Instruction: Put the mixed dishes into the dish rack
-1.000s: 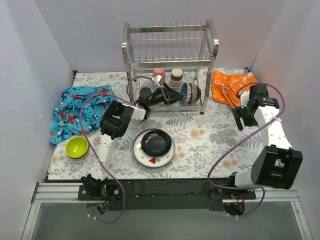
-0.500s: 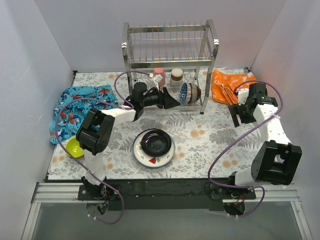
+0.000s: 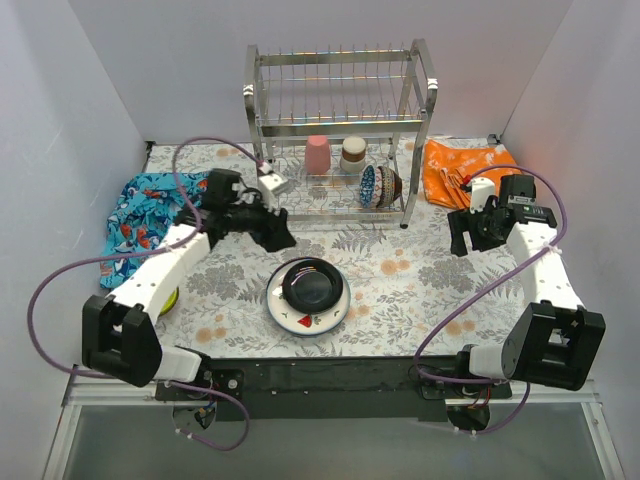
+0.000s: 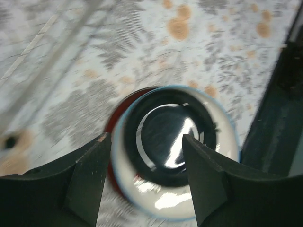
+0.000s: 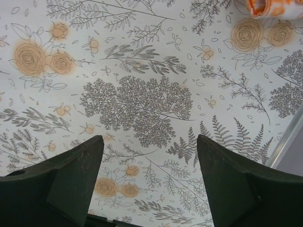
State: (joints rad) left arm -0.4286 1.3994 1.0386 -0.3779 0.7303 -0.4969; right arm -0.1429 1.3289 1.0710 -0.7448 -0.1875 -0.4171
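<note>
Found left gripper (image 4: 144, 142) drawn back from dish rack (image 3: 340, 100), jaws half open and empty, now above black plate (image 3: 312, 283) stacked on white blue-rimmed plate (image 3: 300, 320) mid-table, right gripper (image 5: 149, 142) wide and empty; judged dishes next to load

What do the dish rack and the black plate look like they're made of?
Dish rack: chromed metal wire, judging by its mirror-bright thin rods. Black plate: glossy, with sharp white glare spots; glazed ceramic or hard plastic, the look leaves it open.
</note>
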